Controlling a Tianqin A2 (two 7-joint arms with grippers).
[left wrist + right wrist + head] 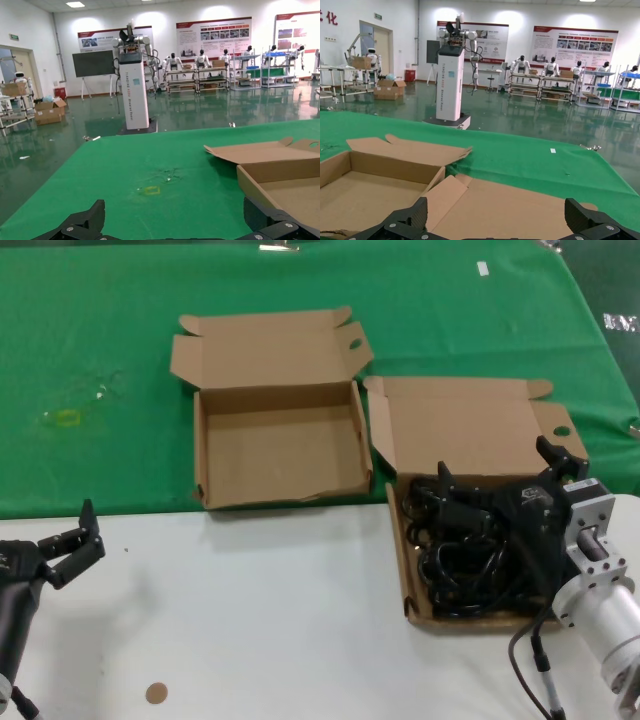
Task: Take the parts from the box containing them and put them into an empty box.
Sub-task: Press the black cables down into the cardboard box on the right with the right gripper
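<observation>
The box containing the parts sits at the right, where white table meets green cloth, its lid folded back. Black power cords lie tangled inside it. My right gripper hovers open just above the cords at the box's back, nothing between its fingers; the right wrist view shows the same right gripper over that lid. The empty box lies open to the left on the cloth, also seen as the empty box and the empty box. My left gripper waits open at the near left.
A small brown disc lies on the white table near the front. A yellowish scrap sits on the green cloth at far left, seen again as the scrap. White tabletop stretches between the arms.
</observation>
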